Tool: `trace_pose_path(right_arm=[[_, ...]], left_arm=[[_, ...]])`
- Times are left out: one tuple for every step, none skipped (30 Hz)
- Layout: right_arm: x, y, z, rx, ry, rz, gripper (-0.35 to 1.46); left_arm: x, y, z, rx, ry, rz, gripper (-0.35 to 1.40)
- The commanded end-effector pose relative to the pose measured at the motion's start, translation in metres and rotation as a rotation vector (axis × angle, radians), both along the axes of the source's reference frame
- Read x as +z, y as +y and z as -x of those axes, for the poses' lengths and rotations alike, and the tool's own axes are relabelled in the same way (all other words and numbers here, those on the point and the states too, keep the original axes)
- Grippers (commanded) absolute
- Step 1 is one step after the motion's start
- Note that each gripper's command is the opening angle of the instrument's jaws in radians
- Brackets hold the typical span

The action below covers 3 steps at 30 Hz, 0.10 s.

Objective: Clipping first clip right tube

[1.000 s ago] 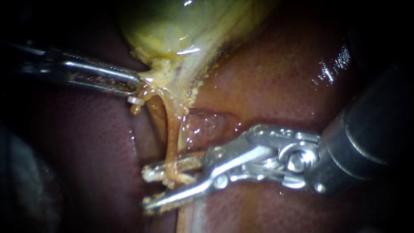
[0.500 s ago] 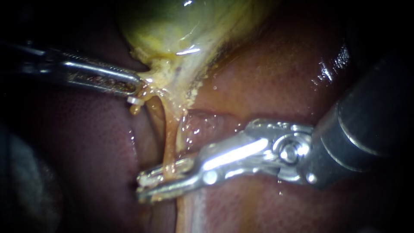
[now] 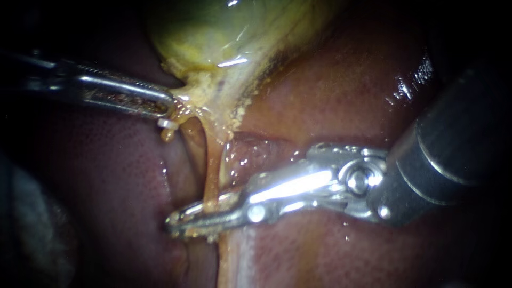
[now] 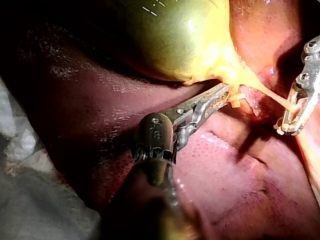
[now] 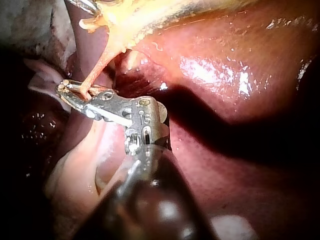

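Orange-tan tube (image 3: 212,165) ran straight down from the gallbladder (image 3: 224,42), and the right instrument (image 3: 178,221) lay crosswise at its low end, jaws squeezed onto it, while the left instrument (image 3: 169,104) pinched the gallbladder's neck.

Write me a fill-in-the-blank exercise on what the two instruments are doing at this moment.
The right instrument has its jaws ____ on the tube.
The left instrument grips the neck of the green ____.
The dark red tissue beneath both instruments is the ____.
Missing words: shut; gallbladder; liver.
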State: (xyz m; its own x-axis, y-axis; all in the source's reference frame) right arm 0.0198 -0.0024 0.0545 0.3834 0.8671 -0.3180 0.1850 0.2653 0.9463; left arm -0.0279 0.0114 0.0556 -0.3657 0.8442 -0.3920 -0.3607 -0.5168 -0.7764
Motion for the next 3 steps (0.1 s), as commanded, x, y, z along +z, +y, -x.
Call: trace_pose_path(right_arm=[[0.0,0.0,0.0,0.0,0.0,0.0,-0.35],[0.0,0.0,0.0,0.0,0.0,0.0,-0.35],[0.0001,0.0,0.0,0.0,0.0,0.0,-0.35]], left_arm=[[0.0,0.0,0.0,0.0,0.0,0.0,-0.35],[0.0,0.0,0.0,0.0,0.0,0.0,-0.35],[0.0,0.0,0.0,0.0,0.0,0.0,-0.35]])
